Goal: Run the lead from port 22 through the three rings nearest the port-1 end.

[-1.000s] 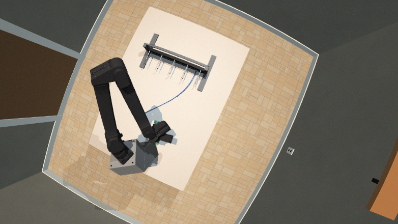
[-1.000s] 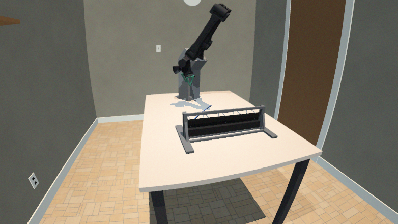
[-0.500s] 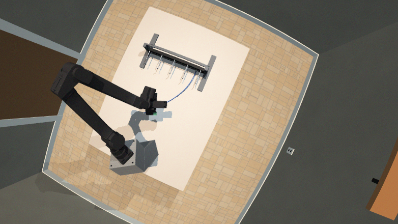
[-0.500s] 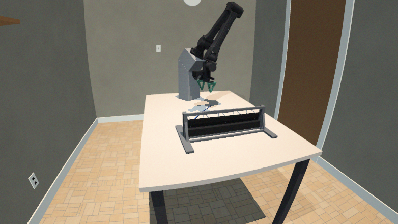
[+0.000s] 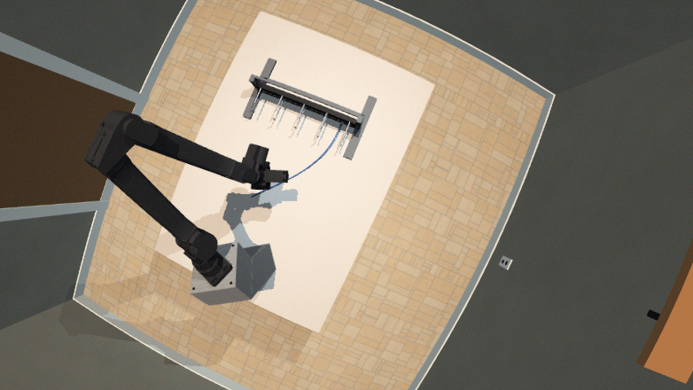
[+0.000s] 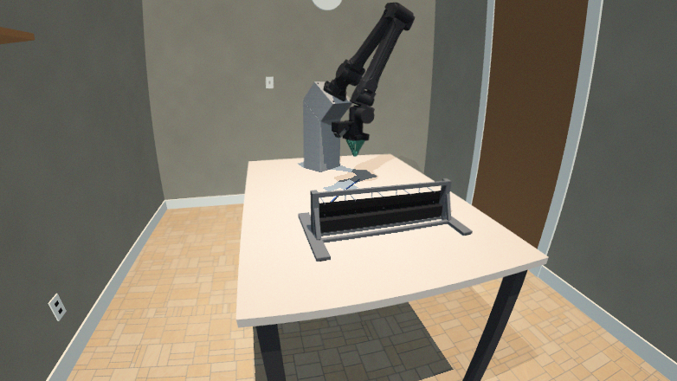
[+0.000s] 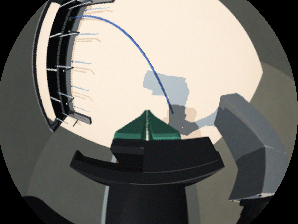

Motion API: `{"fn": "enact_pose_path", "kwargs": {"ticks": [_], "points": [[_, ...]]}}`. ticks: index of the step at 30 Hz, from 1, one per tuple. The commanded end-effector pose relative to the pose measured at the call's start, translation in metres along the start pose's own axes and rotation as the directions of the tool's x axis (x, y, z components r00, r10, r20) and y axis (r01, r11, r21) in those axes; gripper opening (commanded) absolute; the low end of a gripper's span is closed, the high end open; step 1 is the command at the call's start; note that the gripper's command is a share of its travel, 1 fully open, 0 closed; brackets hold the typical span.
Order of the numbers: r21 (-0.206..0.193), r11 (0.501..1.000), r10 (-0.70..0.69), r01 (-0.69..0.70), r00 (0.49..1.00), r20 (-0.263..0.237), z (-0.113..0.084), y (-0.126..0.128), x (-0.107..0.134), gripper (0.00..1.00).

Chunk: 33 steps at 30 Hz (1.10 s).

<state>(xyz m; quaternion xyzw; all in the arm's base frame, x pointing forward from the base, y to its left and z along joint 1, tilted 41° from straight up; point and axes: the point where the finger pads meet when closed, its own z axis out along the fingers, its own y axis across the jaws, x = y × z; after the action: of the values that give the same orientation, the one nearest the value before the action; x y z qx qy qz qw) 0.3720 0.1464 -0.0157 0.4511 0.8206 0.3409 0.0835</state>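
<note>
The grey rack [image 5: 366, 107] stands well inside the pale tabletop [image 5: 387, 97] edges, its thin blue lead [image 5: 317, 166] curving loose across the tabletop towards the pedestal, while the black arm's hand [image 6: 354, 149] hangs above it, green fingertips pressed together on nothing.

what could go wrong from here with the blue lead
The black claw is shut on nothing and hangs above the thin blue lead. Going down like this would probably push the lead aside rather than grip it. Once the lead is gripped, a hard sideways tug could drag the loose grey rack across the table.
</note>
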Motion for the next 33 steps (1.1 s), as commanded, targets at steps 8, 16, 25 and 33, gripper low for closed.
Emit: {"fn": "enact_pose_path", "kwargs": {"ticks": [8,16,25,33], "points": [[0.006,1.000,0.021,-0.021,1.000,0.014,0.000,-0.007,-0.008,0.00],[0.006,1.000,0.021,-0.021,1.000,0.014,0.000,-0.007,-0.008,0.00],[0.006,1.000,0.021,-0.021,1.000,0.014,0.000,-0.007,-0.008,0.00],[0.013,0.962,-0.273,0.273,0.962,0.007,0.000,-0.029,-0.009,0.00]]}}
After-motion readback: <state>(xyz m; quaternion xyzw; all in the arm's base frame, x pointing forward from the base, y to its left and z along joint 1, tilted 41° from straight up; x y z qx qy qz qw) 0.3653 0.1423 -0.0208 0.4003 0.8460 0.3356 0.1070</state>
